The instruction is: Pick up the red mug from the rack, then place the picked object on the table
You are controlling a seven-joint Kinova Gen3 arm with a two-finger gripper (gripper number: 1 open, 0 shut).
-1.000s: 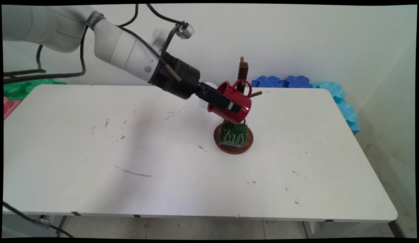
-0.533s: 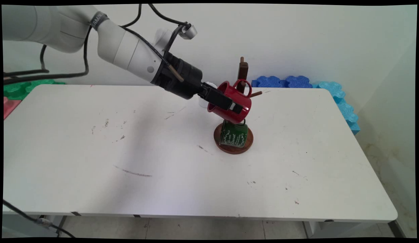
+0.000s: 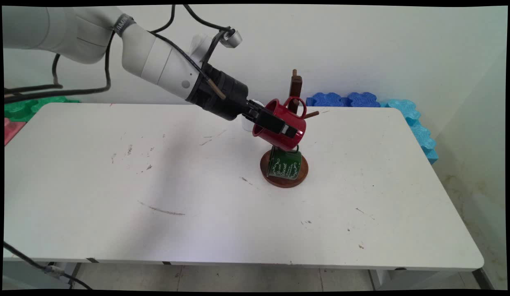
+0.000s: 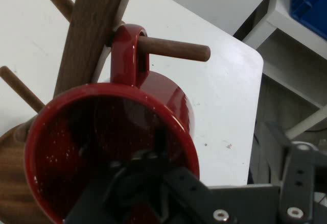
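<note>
A red mug point(image 3: 291, 123) hangs tilted by its handle point(image 4: 127, 50) on a peg point(image 4: 173, 48) of the wooden mug tree point(image 3: 296, 86). My gripper point(image 3: 285, 125) comes in from the left at the mug's mouth. One finger reaches inside the red mug point(image 4: 102, 132), and the other runs along its outer wall with a gap to it. The gripper point(image 4: 209, 150) stands open. A green mug point(image 3: 284, 164) with white lettering hangs lower on the tree, over its round base point(image 3: 303, 174).
A white object point(image 3: 247, 124) shows partly behind the gripper. Blue foam blocks point(image 3: 345, 99) line the wall and the table's right far corner; green and red ones point(image 3: 20, 107) lie at the far left. Black cables hang from the arm.
The gripper has slid a little to the right, further along the red mug. The mug and the tree have stayed where they were.
</note>
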